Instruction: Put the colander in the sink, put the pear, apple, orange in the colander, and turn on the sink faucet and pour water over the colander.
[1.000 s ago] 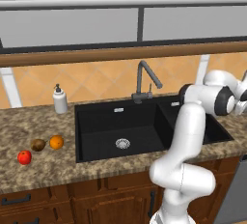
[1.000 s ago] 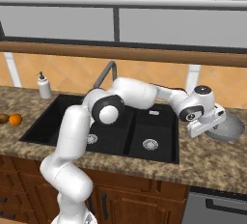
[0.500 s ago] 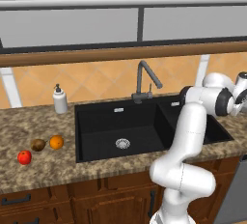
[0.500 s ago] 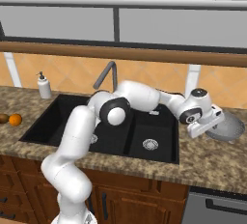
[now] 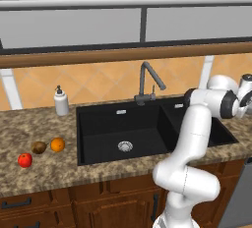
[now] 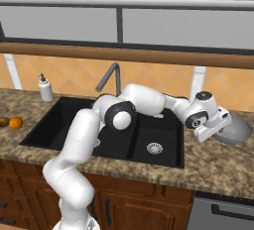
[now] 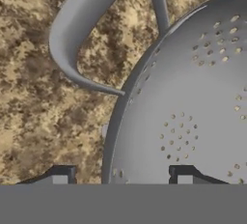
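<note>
You are seeing speckled brown granite counter (image 7: 43, 102) lying under the silvery perforated metal colander (image 7: 193, 97); gripper (image 7: 118, 175) fingers are straddling its rim, apart.

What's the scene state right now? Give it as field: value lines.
colander: on the counter right of the sink, not yet in a basin
gripper: at the colander's rim, one fingertip outside the wall, one inside; no contact visible yet
sink: both basins hold no fruit
sink faucet: behind the sink, no water visible
apple: on the counter left of the sink
pear: between apple and orange
orange: nearest the sink of the three
soap dispenser: back left of the sink
</note>
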Controlling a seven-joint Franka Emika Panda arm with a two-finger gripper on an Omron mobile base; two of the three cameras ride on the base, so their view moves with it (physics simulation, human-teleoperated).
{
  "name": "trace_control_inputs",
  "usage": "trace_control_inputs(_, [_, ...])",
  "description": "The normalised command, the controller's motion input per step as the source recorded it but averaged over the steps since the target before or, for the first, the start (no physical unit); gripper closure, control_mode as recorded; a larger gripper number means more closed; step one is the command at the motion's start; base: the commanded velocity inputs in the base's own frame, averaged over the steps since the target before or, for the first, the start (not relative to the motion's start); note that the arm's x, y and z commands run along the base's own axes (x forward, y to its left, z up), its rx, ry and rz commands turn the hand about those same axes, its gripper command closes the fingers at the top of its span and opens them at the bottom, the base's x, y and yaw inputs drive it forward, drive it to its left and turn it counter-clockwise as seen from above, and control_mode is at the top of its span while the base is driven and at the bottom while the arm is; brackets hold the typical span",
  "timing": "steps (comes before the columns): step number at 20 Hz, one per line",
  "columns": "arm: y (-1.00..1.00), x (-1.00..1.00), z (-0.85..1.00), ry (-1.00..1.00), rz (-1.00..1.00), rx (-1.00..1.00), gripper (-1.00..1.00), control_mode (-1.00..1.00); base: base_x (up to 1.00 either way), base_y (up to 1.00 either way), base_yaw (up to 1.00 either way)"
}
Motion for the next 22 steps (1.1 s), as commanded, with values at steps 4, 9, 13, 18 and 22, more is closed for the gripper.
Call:
trace_control_inputs(4, [0.01, -0.09, -0.07, 0.06, 0.06, 0.03, 1.0, -1.0, 0.0, 0.0, 0.0])
trace_control_inputs(9, [0.14, -0.43, 0.23, -0.02, 0.16, 0.09, 1.0, -1.0, 0.0, 0.0, 0.0])
trace_control_inputs(13, [0.41, -0.54, 0.56, 0.02, 0.24, 0.06, 1.0, -1.0, 0.0, 0.0, 0.0])
trace_control_inputs(18, [0.53, -0.65, 0.41, 0.12, 0.22, 0.01, 1.0, -1.0, 0.0, 0.0, 0.0])
trace_control_inputs(22, [0.63, -0.68, 0.33, 0.2, 0.2, 0.0, 1.0, -1.0, 0.0, 0.0, 0.0])
